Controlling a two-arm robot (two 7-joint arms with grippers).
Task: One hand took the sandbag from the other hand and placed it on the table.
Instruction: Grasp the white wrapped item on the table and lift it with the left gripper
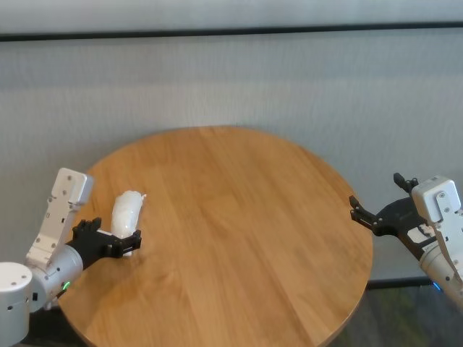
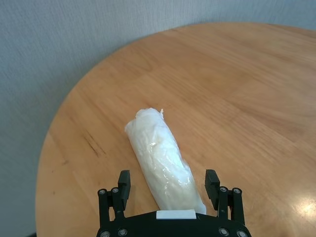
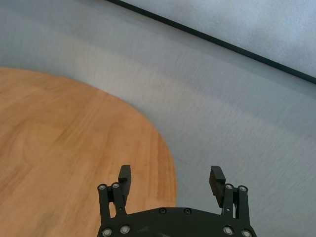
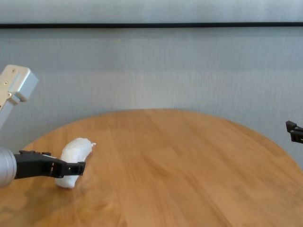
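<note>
Sandbag (image 1: pixel 126 214) lies on the table (image 1: pixel 239 238), on its left part near the rim, with its near end between the spread fingers of the left gripper (image 1: pixel 124 243). That gripper, whose wrist shows a green light, sits low at the table's left edge, its fingers standing apart on either side of the bag without pressing it. The left wrist view shows this best: the sandbag (image 2: pixel 163 160) runs lengthwise away from the gripper (image 2: pixel 169 183), wood visible between the plastic and each finger (image 2: pixel 123 185), and the far end has a small twisted tuft. From the chest view the sandbag (image 4: pixel 73 155) shows as a low white lump resting on the wood, with the left gripper (image 4: pixel 71 168) level with its near end.

Off the table's right edge, the right gripper (image 1: pixel 376 204), with a blue light under its wrist, hangs in the air with fingers apart and nothing between them. Its own wrist view shows the right gripper (image 3: pixel 170 180) in front of the table's rim and the grey wall. The chest view catches only a fingertip of it at the frame's right edge.
</note>
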